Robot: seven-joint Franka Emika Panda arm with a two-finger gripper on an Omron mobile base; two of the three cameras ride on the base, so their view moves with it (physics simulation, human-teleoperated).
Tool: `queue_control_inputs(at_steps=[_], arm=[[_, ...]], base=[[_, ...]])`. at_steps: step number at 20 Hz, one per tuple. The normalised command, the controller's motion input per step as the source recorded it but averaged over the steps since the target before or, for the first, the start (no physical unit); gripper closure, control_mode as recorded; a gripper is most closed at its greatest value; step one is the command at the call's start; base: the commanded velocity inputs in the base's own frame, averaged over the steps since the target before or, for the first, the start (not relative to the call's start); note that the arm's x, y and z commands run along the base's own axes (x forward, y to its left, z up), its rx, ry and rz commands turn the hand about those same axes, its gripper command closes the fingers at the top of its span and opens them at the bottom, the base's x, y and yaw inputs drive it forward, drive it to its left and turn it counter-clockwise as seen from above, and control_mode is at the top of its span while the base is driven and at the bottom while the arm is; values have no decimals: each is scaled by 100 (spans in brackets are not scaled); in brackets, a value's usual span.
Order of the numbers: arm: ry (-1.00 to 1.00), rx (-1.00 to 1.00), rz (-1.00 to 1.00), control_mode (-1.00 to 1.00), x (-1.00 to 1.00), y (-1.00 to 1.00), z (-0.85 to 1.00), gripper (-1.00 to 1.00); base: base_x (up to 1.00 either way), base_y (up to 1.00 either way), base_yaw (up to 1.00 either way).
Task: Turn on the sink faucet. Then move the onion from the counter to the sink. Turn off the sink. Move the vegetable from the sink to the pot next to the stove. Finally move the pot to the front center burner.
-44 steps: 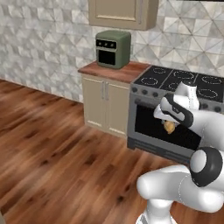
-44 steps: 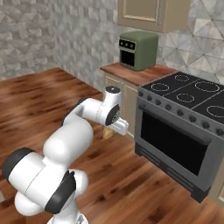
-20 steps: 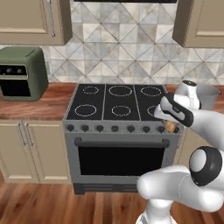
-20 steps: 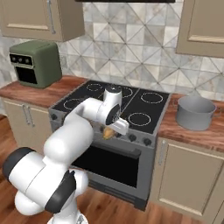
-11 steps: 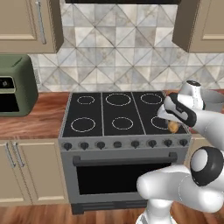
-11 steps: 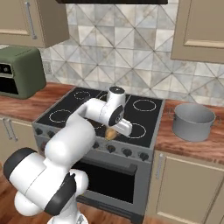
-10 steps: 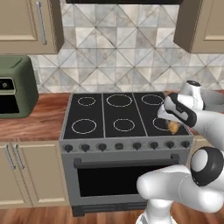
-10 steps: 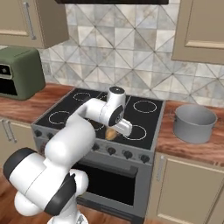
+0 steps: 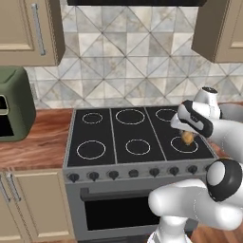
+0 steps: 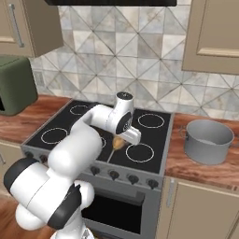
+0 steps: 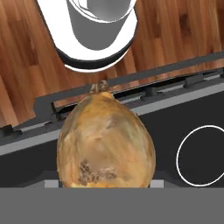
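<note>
My gripper (image 9: 188,137) is shut on the onion (image 9: 189,138), a golden-brown bulb held just above the black stove (image 9: 121,135), over its front right burner (image 9: 184,145). From the right base view the onion (image 10: 118,142) hangs under the hand (image 10: 119,141) near the stove's (image 10: 70,123) front middle. In the hand view the onion (image 11: 106,142) sits close between the fingers, with the stove's front edge and wooden floor behind it. The grey pot (image 10: 207,140) stands on the wooden counter right of the stove. The front center burner (image 9: 138,146) is bare.
A green toaster oven (image 9: 12,104) stands on the wooden counter (image 9: 38,137) left of the stove. Wall cabinets (image 10: 212,32) hang above both sides. The stove's knobs (image 9: 134,173) line its front edge, with the oven door below.
The base has driven on to the right, so the stove and toaster oven have slid left in both base views and the pot is nearer. The onion stays in the gripper.
</note>
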Motion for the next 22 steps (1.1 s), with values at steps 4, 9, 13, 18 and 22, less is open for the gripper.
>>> queue_control_inputs(at_steps=[4, 9, 13, 18, 22], arm=[[0, 0, 0, 100, 0, 0, 0, 100], [0, 0, 0, 100, 0, 0, 0, 100], [0, 0, 0, 100, 0, 0, 0, 100], [0, 0, 0, 100, 0, 0, 0, 100], [0, 0, 0, 100, 0, 0, 0, 100]], base=[[40, 0, -13], [27, -26, -4], [2, -53, 0], [8, -40, 0], [29, -16, 0]])
